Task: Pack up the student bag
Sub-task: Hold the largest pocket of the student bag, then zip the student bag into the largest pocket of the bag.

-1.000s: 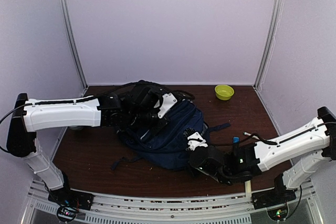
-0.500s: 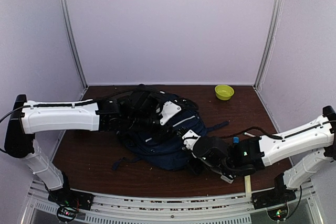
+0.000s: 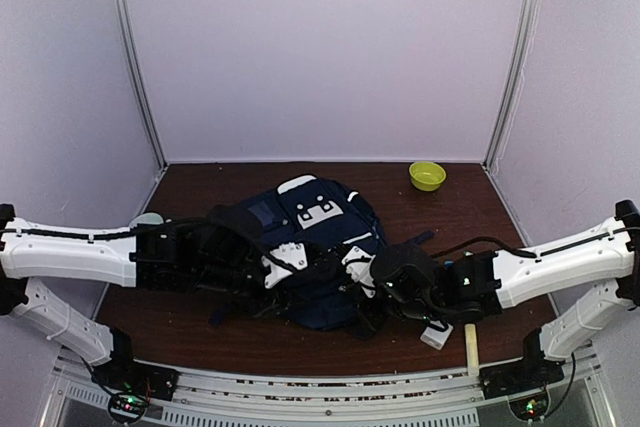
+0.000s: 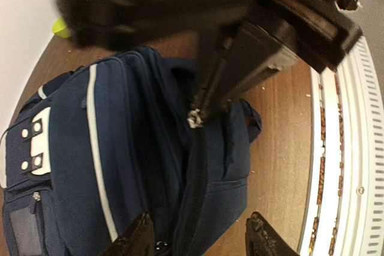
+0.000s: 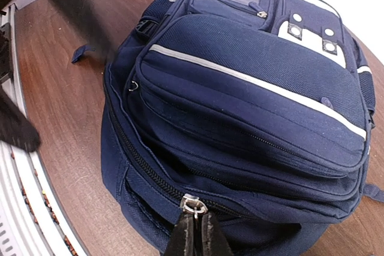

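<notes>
Pinching the zipper pull (image 5: 193,204) between closed fingers, your right gripper (image 5: 193,237) is set to run the zip. Your left gripper (image 4: 201,241) hangs parted and empty beside the seam, probably to steady the student bag (image 5: 252,82), which lies mid-way across the table (image 5: 60,106).

The bag (image 5: 240,124) is matt, coarse-woven navy cloth with a smooth white stripe (image 5: 258,89). Its zip pull (image 5: 193,205) is shiny metal. The bench (image 5: 60,100) is dark, wood-grained, with a slight sheen.
</notes>
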Tool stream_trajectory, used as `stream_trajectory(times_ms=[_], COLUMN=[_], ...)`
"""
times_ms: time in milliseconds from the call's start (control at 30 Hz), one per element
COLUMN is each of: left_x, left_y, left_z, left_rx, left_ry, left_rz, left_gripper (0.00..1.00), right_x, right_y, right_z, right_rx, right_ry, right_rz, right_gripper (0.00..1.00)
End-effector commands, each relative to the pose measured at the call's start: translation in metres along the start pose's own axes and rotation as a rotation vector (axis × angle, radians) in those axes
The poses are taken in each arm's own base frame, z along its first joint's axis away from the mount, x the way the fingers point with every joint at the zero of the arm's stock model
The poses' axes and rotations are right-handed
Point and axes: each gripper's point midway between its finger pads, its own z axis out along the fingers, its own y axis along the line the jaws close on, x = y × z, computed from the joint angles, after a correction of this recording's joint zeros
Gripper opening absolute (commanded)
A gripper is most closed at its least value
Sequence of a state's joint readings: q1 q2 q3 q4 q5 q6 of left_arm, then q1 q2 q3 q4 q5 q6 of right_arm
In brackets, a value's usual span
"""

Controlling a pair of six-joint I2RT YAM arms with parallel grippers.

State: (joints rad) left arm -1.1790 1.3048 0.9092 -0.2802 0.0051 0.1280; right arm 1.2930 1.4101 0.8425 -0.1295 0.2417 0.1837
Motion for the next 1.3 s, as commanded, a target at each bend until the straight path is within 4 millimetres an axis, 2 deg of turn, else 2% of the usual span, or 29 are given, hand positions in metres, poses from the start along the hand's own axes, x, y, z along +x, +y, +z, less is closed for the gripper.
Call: stream_trajectory(times_ms=[0, 167, 433, 500, 600, 700, 900, 1100, 1267], left_x=[-0.003, 0.006, 0.015, 0.018, 0.021, 0.020, 0.020, 0.029, 0.033], left_y=[-0.009, -0.009, -0.001, 0.000, 0.002, 0.004, 0.004, 0.004, 0.005], left_z=[0.015, 0.035, 0.053, 0.056, 0.057, 0.053, 0.037, 0.027, 0.020], left_rx=[0.014, 0.004, -0.054, -0.062, -0.074, -0.085, -0.096, -0.104, -0.113], left_ry=[-0.044, -0.029, -0.017, -0.004, 0.007, 0.002, -0.027, -0.010, -0.005], left_rz=[0.042, 0.050, 0.064, 0.068, 0.065, 0.055, 0.051, 0.050, 0.043], left_gripper=[0.53, 0.52, 0.43, 0.34, 0.11, 0.00, 0.00, 0.00, 0.00], right_x=[-0.048, -0.048, -0.050, -0.050, -0.054, -0.055, -0.039, -0.012, 0.002], right_y=[0.011, 0.018, 0.029, 0.032, 0.031, 0.024, 0.006, -0.013, -0.031], right_z=[-0.020, -0.022, -0.020, -0.019, -0.018, -0.017, -0.007, 0.001, 0.007], right_rx=[-0.107, -0.171, -0.258, -0.278, -0.301, -0.298, -0.292, -0.265, -0.230], right_ry=[-0.122, -0.113, -0.092, -0.069, -0.070, -0.070, -0.010, 0.068, 0.121], right_rz=[0.045, 0.062, 0.036, 0.018, 0.022, 0.049, 0.120, 0.154, 0.161], right_gripper=[0.00, 0.00, 0.00, 0.00, 0.00, 0.00, 0.00, 0.00, 0.00])
